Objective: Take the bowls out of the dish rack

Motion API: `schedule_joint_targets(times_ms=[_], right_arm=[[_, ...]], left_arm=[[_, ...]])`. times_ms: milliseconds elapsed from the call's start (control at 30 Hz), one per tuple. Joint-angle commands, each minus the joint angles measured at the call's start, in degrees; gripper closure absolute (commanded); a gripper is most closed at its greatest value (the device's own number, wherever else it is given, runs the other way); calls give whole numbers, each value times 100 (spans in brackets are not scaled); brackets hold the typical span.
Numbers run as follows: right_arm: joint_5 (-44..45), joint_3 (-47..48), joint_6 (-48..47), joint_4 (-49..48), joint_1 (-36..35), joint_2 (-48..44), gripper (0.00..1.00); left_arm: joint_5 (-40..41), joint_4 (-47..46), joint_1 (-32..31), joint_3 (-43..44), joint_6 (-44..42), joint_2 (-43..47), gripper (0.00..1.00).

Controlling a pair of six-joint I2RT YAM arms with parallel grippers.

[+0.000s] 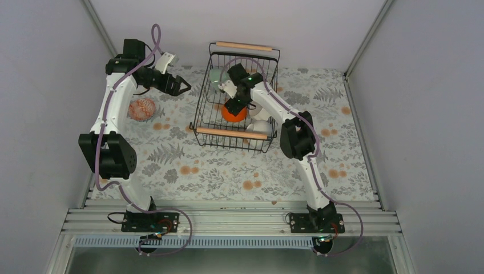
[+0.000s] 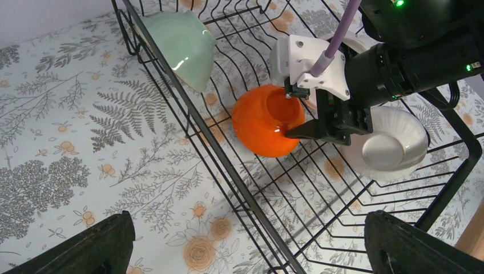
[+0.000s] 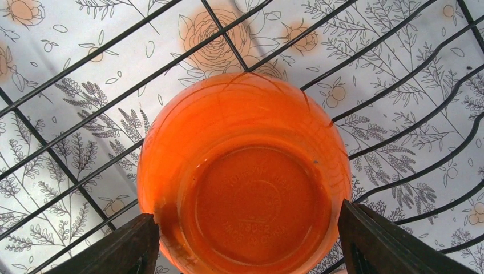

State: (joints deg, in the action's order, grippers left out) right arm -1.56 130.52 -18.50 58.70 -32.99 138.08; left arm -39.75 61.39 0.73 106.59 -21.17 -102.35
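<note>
Down inside dish rack (image 1: 201, 108) with right gripper (image 3: 245, 212), fingers spread either side of orange bowl (image 3: 240, 171) lying base toward wrist, likely lining up a grab; contact unclear. Parked outside rack's wall with left gripper (image 2: 249, 220) wide open, probably keeping clear

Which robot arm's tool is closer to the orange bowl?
Right. The right tool is down inside the dish rack, open, with the orange bowl between its fingers. The left tool is open outside the rack, over the table beyond its left side.
</note>
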Motion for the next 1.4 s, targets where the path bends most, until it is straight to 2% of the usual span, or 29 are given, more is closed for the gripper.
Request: schedule_joint_targets(times_ms=[0, 500, 967, 1367], right_arm=[[44, 205, -20, -110, -40, 82, 23], [32, 208, 4, -112, -2, 249, 27], [93, 11, 64, -63, 55, 129, 55], [3, -53, 110, -213, 106, -232, 58]], left_arm=[[-183, -59, -12, 39, -10, 181, 0], [-261, -92, -12, -103, -54, 207, 0], [-335, -126, -12, -184, -15, 272, 0], [-698, -130, -48, 117, 150, 289, 0]])
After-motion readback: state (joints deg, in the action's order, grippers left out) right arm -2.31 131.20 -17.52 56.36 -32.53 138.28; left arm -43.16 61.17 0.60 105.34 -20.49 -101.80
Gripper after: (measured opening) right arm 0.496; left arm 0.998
